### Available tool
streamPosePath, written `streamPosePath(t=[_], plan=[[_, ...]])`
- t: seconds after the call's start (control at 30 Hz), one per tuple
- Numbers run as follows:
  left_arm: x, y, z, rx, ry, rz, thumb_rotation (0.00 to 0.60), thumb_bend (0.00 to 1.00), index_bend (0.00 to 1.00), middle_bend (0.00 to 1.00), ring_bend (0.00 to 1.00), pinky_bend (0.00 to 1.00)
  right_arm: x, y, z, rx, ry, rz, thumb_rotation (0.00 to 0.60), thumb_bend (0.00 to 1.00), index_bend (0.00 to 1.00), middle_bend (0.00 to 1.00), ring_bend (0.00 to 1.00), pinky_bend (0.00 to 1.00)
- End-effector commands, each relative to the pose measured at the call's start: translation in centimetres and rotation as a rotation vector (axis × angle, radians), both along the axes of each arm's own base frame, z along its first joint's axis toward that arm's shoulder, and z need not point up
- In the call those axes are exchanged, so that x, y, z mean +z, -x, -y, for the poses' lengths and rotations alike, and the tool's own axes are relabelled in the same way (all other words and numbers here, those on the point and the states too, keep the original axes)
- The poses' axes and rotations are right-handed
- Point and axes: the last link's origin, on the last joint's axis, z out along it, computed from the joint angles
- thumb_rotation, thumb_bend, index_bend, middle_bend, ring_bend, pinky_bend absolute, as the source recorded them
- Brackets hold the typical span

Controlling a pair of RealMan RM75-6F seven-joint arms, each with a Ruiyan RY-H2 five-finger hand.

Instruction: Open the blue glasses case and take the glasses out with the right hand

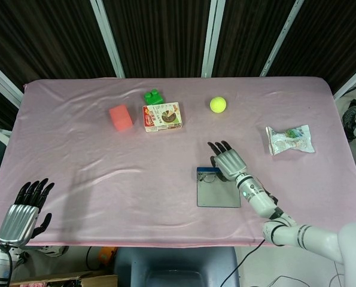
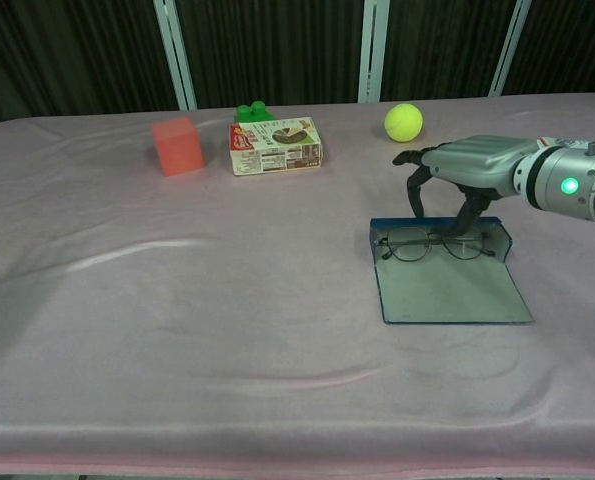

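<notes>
Toward the near right part of the pink-covered counter [image 2: 177,330], the blue glasses case [image 2: 447,285] lies open and flat, with the glasses [image 2: 435,244] resting along its far edge. The right hand [image 2: 462,165] hovers palm-down over that far edge, fingers apart and curved downward, one fingertip reaching down at the glasses frame; whether it touches cannot be told, and the hand holds nothing. The left hand [image 1: 23,209] sits at the near left corner, fingers spread wide, holding nothing. Along the far side stand a red block [image 2: 177,145], a green brick [image 2: 254,111] behind a printed box [image 2: 276,146], and a yellow ball [image 2: 403,121]; a snack packet [image 1: 290,139] lies near the right edge
</notes>
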Motion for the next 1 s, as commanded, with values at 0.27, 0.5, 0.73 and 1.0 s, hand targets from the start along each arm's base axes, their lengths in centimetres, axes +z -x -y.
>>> streamPosePath(t=[0.27,0.5,0.73,1.0], plan=[[0.0,0.02,-0.05,0.0,0.0,0.0,0.6,0.4,0.0,0.0,0.0,0.0,0.13,0.19,-0.06,0.001,-0.001,-0.006,0.6,0.5,0.58,0.02,0.0,0.0],[-0.07,0.09,-0.18,0.006,0.0,-0.004,0.6,0.4,0.0,0.0,0.0,0.0,-0.24,0.28,0.24,-0.01,-0.007,-0.01,0.6,0.5,0.59,0.02,0.0,0.0],[-0.09,0.03,-0.3,0.006,0.0,-0.001,0.6,0.4,0.0,0.0,0.0,0.0,-0.15,0.05,0.34,-0.006,-0.005,0.004,0.6,0.51,0.62,0.03,0.0,0.0],[0.0,-0.08,-0.2,-0.002,-0.001,0.005,0.6,0.4,0.0,0.0,0.0,0.0,0.29,-0.27,0.05,0.006,-0.002,0.011,0.6,0.52,0.63,0.03,0.0,0.0]])
